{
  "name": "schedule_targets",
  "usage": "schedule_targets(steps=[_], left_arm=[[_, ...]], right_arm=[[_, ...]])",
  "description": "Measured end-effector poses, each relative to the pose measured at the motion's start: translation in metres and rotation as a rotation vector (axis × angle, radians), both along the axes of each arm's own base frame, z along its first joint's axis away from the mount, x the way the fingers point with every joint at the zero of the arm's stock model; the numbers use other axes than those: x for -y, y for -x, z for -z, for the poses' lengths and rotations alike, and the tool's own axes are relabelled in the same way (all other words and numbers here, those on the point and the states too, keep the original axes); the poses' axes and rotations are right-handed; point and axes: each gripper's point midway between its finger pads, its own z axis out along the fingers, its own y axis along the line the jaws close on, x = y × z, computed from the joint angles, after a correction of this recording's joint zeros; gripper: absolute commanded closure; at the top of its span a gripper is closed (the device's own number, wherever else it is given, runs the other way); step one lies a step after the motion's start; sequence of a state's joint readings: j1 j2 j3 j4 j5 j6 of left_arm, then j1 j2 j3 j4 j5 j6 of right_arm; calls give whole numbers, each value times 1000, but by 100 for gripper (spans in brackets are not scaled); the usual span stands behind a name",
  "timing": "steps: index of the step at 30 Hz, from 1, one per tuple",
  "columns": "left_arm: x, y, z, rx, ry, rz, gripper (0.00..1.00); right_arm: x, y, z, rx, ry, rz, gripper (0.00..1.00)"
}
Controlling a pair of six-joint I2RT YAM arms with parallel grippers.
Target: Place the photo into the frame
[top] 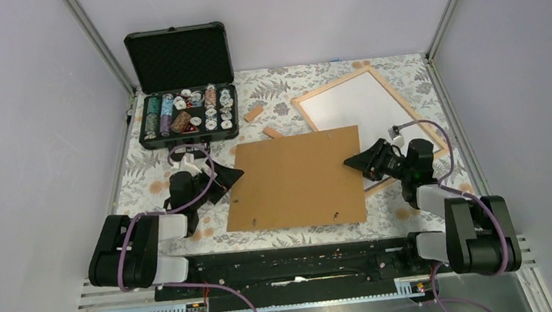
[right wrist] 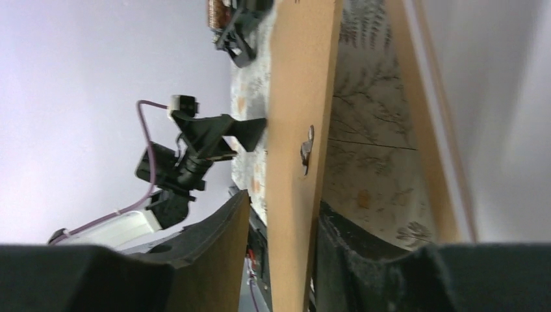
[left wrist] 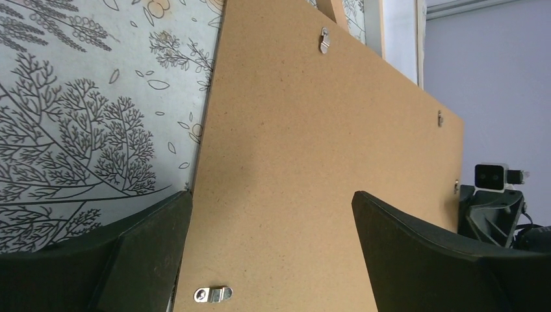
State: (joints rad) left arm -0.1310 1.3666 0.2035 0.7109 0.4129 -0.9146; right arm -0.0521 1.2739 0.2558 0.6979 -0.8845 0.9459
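Observation:
The frame [top: 308, 115] of pale wooden strips lies at the back right, and its strip shows in the right wrist view [right wrist: 423, 130]. A plain white sheet [top: 364, 106] fills it, apparently the photo lying face down; no picture side shows. The brown backing board [top: 295, 181] lies mid-table, its right corner over the frame's left edge. My right gripper [top: 352, 162] straddles the board's right edge [right wrist: 302, 97]: one finger [right wrist: 351, 240] is against the board, the other stands off with a gap, and it is closing [right wrist: 284, 201]. At the board's left edge my left gripper [top: 230, 178] is wide open over the board [left wrist: 271, 195].
An open black case [top: 187, 115] of poker chips stands at the back left. Two small wooden blocks [top: 254, 114] [top: 274, 133] lie between the case and the frame. Grey enclosure walls close in both sides and the back.

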Motion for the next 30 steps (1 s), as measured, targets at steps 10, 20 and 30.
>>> schedule_targets(steps=[10, 20, 30], left_arm=[[6, 15, -2, 38, 31, 34, 1], [13, 44, -77, 374, 57, 59, 1], [10, 44, -90, 420, 52, 12, 1]], right_arm=[[0, 3, -24, 6, -29, 42, 100], [10, -18, -49, -3, -25, 135, 100], [77, -56, -79, 15, -99, 422, 100]])
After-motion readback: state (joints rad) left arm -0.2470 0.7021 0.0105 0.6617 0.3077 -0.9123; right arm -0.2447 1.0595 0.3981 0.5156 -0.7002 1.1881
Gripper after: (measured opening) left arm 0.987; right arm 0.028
